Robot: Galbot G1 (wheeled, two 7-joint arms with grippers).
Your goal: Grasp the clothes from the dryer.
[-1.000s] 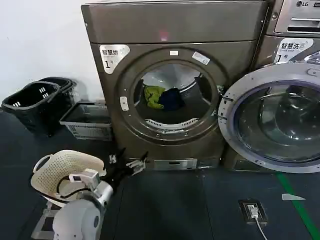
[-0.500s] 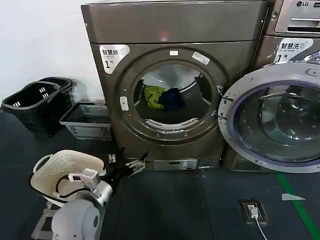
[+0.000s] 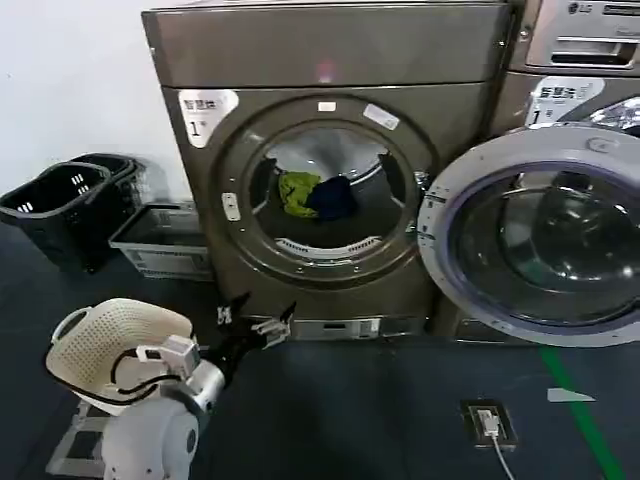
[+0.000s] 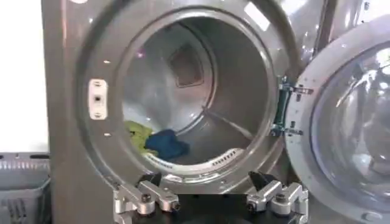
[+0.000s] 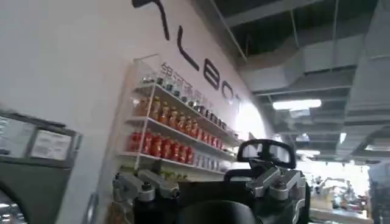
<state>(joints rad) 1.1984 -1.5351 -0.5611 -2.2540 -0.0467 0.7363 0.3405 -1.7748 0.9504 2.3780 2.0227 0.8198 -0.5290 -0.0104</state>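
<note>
**Dryer open, two garments in drum, left gripper low in front**

Item: the dryer (image 3: 330, 170). Grey-bronze front-loader bearing a white "1" sticker (image 3: 203, 108) at its upper left. Its silver-rimmed glass door (image 3: 535, 240) is swung fully open to the right of the porthole.

Item: the clothes (image 3: 315, 195). Two small pieces lying together on the drum floor, toward the left of the opening: a yellow-green garment (image 3: 297, 192) and a dark navy garment (image 3: 333, 197) touching it on the right. The left wrist view shows the same pair, the yellow-green garment (image 4: 139, 134) behind and beside the navy one (image 4: 167, 143).

Item: left gripper (image 3: 252, 325). Held low, just above the floor in front of the dryer's base, below the porthole and well apart from the clothes. Jaws spread wide, holding nothing.

Item: right gripper (image 5: 210, 185). Jaws spread apart and empty; behind it a wall and shelves of bottles (image 5: 177, 137).

Item: white perforated basket (image 3: 115, 340) beside the left arm. Black baskets (image 3: 65, 200) and a grey crate (image 3: 160, 240) stand left of the dryer.
</note>
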